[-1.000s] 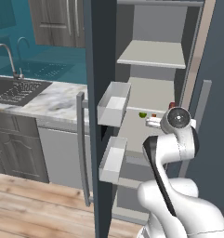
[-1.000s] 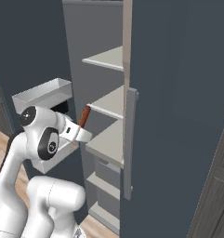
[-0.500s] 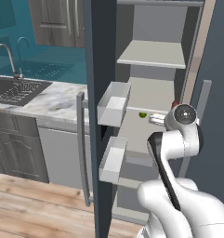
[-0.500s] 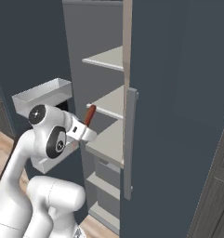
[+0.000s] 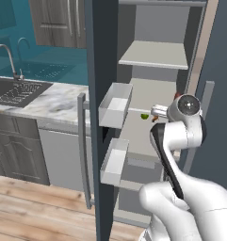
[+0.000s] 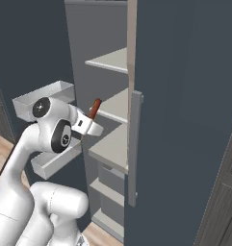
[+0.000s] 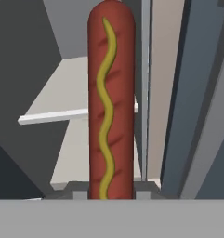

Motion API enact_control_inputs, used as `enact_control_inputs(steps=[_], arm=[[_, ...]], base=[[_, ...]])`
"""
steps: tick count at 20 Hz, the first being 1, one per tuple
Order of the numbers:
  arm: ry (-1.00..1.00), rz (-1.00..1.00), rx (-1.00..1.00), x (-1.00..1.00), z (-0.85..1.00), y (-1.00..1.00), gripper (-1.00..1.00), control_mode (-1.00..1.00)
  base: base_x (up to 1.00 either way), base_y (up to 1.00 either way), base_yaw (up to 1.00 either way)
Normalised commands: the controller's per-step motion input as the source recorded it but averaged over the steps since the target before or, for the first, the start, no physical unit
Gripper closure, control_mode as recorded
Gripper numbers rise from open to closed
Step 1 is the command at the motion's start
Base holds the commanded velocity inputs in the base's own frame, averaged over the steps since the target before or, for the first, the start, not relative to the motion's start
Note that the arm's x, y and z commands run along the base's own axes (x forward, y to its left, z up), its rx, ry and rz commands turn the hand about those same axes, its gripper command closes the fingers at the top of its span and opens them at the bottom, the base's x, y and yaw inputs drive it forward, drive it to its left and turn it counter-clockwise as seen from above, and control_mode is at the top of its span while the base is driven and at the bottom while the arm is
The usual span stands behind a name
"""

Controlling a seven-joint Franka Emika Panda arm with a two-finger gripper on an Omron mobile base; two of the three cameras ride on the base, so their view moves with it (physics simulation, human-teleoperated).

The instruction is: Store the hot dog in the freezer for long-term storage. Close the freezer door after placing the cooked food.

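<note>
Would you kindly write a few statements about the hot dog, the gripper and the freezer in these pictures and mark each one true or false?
1. The gripper is shut on the hot dog. True.
2. The hot dog already lies on a freezer shelf. False: it is held in the air in front of the shelves.
3. The freezer door stands open. True.
4. A wavy yellow line runs along the hot dog. True.
5. The small green fruit sits in a door bin. False: it rests on an inner shelf.
6. The hot dog lies crosswise to the gripper. False: it points out along it.

Reddish-brown hot dog (image 7: pixel 111 100) with a wavy yellow stripe; slate-blue freezer door (image 5: pixel 101 70); pale grey shelves (image 5: pixel 155 54).
</note>
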Motion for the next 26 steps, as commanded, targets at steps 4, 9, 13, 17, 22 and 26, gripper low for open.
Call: enact_control_inputs(steps=[4, 9, 13, 17, 22, 26], arm=[[0.00, 0.00, 0.00, 0.17, 0.32, 0.00, 1.00, -1.00], [0.01, 0.00, 0.02, 0.30, 0.01, -0.11, 1.00, -1.00], [0.02, 0.00, 0.00, 0.49, 0.00, -0.05, 1.00, -1.00], [0.00, 0.00, 0.00, 0.47, 0.00, 0.00, 1.00, -1.00], [0.00, 0.00, 0.00, 0.39, 0.00, 0.00, 1.00, -1.00], [0.00, 0.00, 0.00, 0.33, -0.07, -0.13, 1.00, -1.00]], base=[[0.00, 0.00, 0.00], [0.00, 0.00, 0.00], [0.00, 0.00, 0.00], [0.00, 0.00, 0.00], [0.00, 0.00, 0.00], [0.00, 0.00, 0.00]])
